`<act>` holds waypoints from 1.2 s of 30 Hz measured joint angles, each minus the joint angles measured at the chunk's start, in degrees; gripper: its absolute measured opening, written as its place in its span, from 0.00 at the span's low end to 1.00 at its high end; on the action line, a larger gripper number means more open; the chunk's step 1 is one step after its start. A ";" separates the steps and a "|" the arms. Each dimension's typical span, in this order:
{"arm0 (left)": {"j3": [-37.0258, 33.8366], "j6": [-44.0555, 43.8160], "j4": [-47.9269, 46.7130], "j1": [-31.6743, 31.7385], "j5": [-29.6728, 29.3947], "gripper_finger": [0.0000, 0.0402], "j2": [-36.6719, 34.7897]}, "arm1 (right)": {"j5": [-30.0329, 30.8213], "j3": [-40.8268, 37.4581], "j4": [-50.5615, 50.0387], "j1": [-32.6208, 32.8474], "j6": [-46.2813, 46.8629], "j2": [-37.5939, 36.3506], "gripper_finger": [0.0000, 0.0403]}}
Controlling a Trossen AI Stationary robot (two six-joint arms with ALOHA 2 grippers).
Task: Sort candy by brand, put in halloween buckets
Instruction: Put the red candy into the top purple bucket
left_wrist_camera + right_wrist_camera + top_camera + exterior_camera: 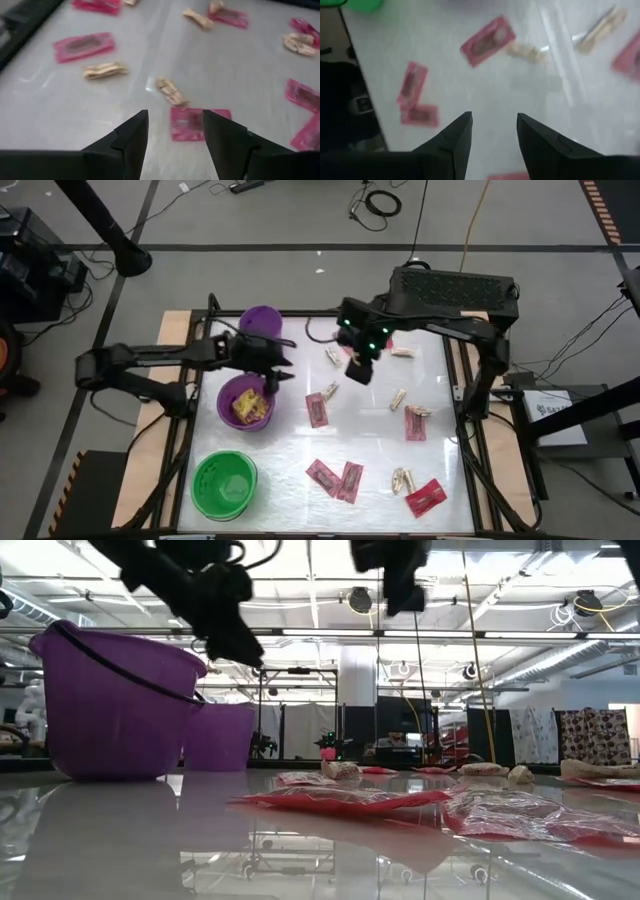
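Hovering above the white surface (pixel 380 440), both arms look to be between picks, so the step in hand is choosing the next sweet. The left tool (pixel 283 361) hangs beside the wider purple bucket (pixel 246 402), its jaws spread with nothing between them, and its wrist view looks down on a flat pink-red packet (pixel 192 122) with a pale tan piece (pixel 171 91) just beside it. The right tool (pixel 358 370) floats over the middle of the surface, jaws parted and empty.

Yellow packets (pixel 249 408) already lie in the wider purple bucket. The small purple bucket (pixel 261 321) stands behind it and the green bucket (pixel 224 483) sits at the near corner; the green one is empty, but what the small purple one holds I cannot make out. Pink-red packets (pixel 336 478) and tan pieces (pixel 403 478) lie scattered across the right half of the surface.

Next, I judge, one tool must drop onto a single sweet, straddle it and close, then carry it to the bucket for that kind.

Brand lettering is unreadable everywhere. From the low view the green bucket is out of sight and both tools are cut off at the top edge.
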 joint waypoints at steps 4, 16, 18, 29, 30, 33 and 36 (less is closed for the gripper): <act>4.40 3.94 0.22 -2.62 -0.54 0.48 6.00 | 3.81 -4.28 -0.33 5.60 4.95 -4.85 0.36; 15.05 13.90 0.81 -5.94 -1.39 0.48 18.41 | 3.46 -41.77 32.39 28.12 23.80 -15.71 0.36; 15.27 15.57 1.22 -6.09 -1.39 0.48 19.42 | 4.09 -47.40 45.79 30.42 21.16 -15.30 0.36; 15.29 16.09 -0.24 -6.18 -1.39 0.48 19.75 | 8.82 -58.40 70.91 34.21 3.17 -7.53 0.36; 15.32 16.08 -0.42 -6.18 -1.38 0.48 19.72 | 8.69 -58.46 70.72 34.39 1.33 -6.56 0.36; 15.32 16.04 -2.79 -6.18 -1.39 0.48 19.72 | 8.50 -58.40 70.46 35.00 -1.48 -3.59 0.35; 15.32 15.95 -5.64 -6.18 -1.39 0.48 19.72 | 8.62 -58.39 70.74 35.30 -2.60 -0.56 0.35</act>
